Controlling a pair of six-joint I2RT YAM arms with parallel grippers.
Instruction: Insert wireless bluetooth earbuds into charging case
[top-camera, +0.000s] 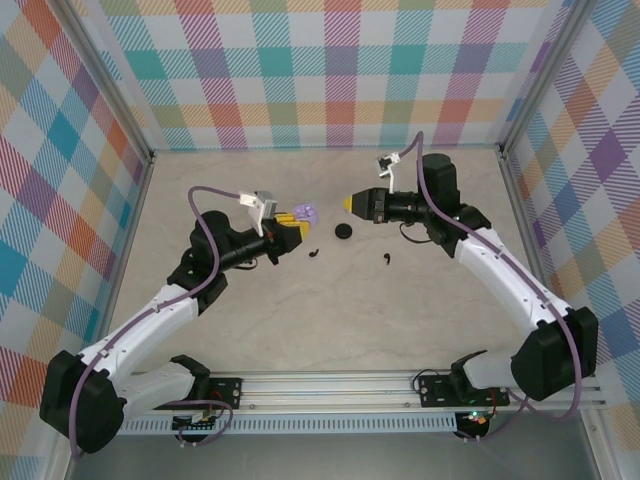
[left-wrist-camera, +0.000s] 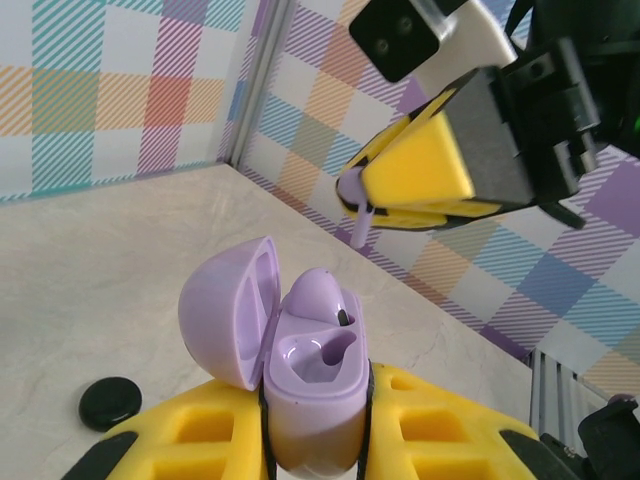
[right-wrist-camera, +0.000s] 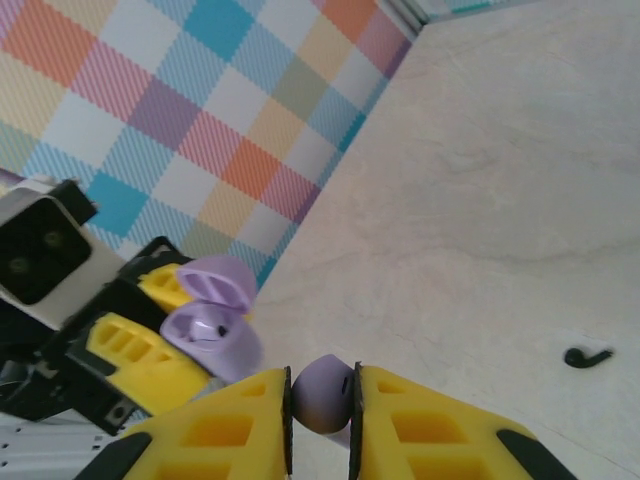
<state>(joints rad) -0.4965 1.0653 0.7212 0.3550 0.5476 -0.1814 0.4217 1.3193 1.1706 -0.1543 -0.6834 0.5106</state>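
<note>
— Left gripper (top-camera: 285, 224)?
— Clamped on the lilac charging case (left-wrist-camera: 315, 375), lid (left-wrist-camera: 225, 310) swung open, one lilac earbud (left-wrist-camera: 322, 295) seated inside.
— Right gripper (top-camera: 350, 203)?
— Pinched shut on the other lilac earbud (right-wrist-camera: 322, 395), just right of the case, not touching.
— Black earbuds (top-camera: 314, 251)?
— Lying on the table (top-camera: 330, 320), nearer than the case: one close, the other (top-camera: 387, 260) farther right. Black disc (top-camera: 344, 231) also right of the case.

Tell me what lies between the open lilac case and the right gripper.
Nothing: the top view shows bare table between the lilac case and the right gripper; the black disc sits off that line, nearer the arms' bases.
</note>
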